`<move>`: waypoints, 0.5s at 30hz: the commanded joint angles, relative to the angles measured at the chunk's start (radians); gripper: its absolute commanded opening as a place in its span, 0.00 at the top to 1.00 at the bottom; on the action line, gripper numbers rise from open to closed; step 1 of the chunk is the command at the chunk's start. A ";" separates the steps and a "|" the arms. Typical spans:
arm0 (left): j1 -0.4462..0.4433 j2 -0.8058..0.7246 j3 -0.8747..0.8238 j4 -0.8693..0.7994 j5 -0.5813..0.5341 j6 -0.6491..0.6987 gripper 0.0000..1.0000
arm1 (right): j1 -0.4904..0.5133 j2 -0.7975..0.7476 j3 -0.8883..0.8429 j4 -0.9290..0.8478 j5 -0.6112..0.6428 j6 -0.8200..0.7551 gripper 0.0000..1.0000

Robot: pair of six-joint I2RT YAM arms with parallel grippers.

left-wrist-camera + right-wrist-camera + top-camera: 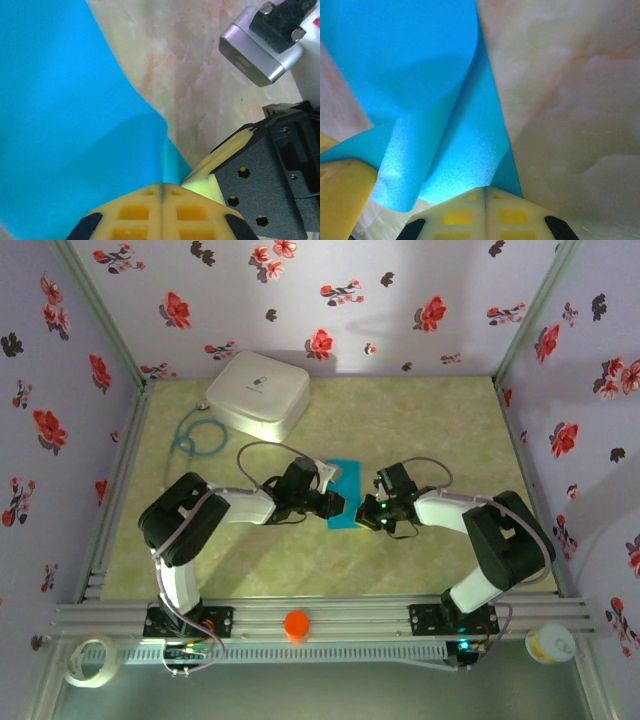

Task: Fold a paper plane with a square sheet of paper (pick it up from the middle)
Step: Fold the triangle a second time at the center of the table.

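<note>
The square sheet of paper (346, 483) is turquoise-blue and lies mid-table, bent upward where both grippers meet its near part. My left gripper (338, 504) comes in from the left and is shut, with a raised fold of the sheet (75, 125) running into the seam of its yellow fingertips (162, 186). My right gripper (367, 512) comes in from the right and is shut on the curled sheet (420, 75) at its tips (485, 189). The two grippers nearly touch. The right gripper's yellow finger (227, 150) shows in the left wrist view. A paper plane is out of view.
A white rounded box (258, 392) stands at the back left, with a teal cable (193, 436) beside it. An orange cap (296, 625) sits on the front rail. A tape roll (88, 660) and a small cup (551, 644) lie beyond the rail. Flowered walls close in three sides.
</note>
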State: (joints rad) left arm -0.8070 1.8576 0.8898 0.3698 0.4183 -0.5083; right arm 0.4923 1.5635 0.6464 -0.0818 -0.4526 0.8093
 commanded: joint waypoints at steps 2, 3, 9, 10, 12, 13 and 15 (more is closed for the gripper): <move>0.001 0.016 0.023 0.048 -0.021 -0.047 1.00 | -0.009 -0.023 -0.028 0.106 -0.036 0.094 1.00; 0.001 0.017 0.024 0.049 -0.024 -0.052 1.00 | -0.008 -0.021 -0.035 0.138 -0.041 0.113 1.00; 0.001 0.021 0.023 0.049 -0.032 -0.067 1.00 | -0.003 0.008 -0.057 0.260 -0.057 0.191 1.00; 0.002 0.019 0.023 0.047 -0.033 -0.068 1.00 | -0.002 0.009 -0.060 0.274 -0.059 0.198 1.00; 0.001 0.014 0.023 0.046 -0.036 -0.071 1.00 | -0.001 0.004 -0.063 0.278 -0.038 0.210 1.00; 0.000 0.012 0.024 0.045 -0.036 -0.072 1.00 | -0.001 0.001 -0.068 0.282 -0.028 0.217 1.00; 0.001 0.008 0.024 0.044 -0.040 -0.077 1.00 | 0.001 0.015 -0.073 0.301 -0.025 0.236 1.00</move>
State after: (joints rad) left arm -0.8070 1.8656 0.8898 0.3904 0.3943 -0.5701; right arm 0.4908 1.5639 0.5945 0.1703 -0.4892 0.9970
